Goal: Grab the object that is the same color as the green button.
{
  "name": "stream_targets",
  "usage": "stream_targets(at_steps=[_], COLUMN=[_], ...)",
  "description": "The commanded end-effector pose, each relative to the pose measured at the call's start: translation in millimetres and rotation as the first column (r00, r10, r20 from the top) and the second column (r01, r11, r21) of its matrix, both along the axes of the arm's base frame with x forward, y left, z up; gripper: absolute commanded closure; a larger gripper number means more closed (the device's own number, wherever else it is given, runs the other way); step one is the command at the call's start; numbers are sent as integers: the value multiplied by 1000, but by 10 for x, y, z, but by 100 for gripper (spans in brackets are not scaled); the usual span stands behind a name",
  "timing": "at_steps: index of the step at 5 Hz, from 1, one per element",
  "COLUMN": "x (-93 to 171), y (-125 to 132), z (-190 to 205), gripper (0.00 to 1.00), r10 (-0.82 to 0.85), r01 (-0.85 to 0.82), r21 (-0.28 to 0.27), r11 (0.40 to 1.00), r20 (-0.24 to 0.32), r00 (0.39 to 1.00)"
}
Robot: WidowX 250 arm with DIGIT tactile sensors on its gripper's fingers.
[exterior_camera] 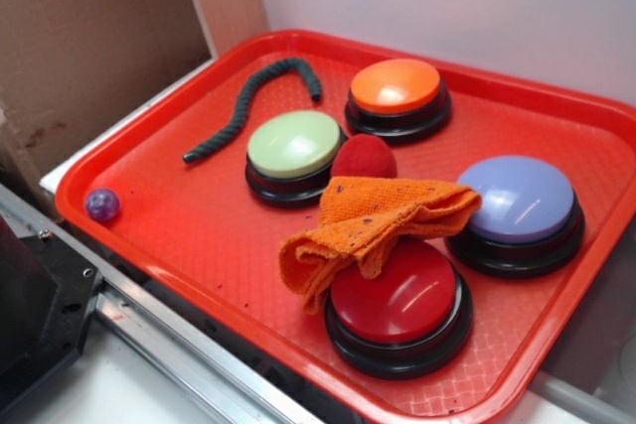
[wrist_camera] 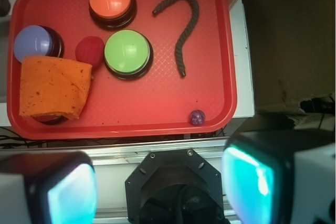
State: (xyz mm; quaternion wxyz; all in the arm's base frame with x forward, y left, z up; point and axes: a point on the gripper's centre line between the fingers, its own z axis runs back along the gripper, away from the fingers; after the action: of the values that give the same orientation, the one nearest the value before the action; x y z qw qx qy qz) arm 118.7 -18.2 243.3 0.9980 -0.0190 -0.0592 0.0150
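- Gripper [wrist_camera: 157, 187], jaws spread wide and empty, hangs above the tray [wrist_camera: 215, 77].
- Best approach: descend over the rope [wrist_camera: 188, 30], clear of the green button [wrist_camera: 127, 52], straddling its mid-length crosswise.

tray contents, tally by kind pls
push buttons: 4 (green, orange, lavender, red)
balls: 2 (red fuzzy ball, small purple ball)
rope pieces: 1 (dark green rope)
cloths: 1 (orange cloth)
total: 8 on the red tray
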Motion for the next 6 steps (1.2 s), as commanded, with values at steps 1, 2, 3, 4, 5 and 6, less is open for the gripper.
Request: stream_targets(at_steps=[1, 2, 3, 4, 5, 6], x=[0, 123, 365, 617, 878, 1043], y=[0, 21, 71, 134, 272, 422], z=[0, -64, -263, -420, -660, -886], gripper=[0, 0, 0, 0, 0, 0], r10=[0, 32, 79, 165, 281, 390], r01=[0, -32, -79, -166, -283, -391], r21=[0, 4, -3, 3, -12, -28], r11=[1000, 999, 997, 986, 959, 920], r20=[0, 40, 77, 94, 146, 159], r00=[1000, 999, 994, 982, 948, 907])
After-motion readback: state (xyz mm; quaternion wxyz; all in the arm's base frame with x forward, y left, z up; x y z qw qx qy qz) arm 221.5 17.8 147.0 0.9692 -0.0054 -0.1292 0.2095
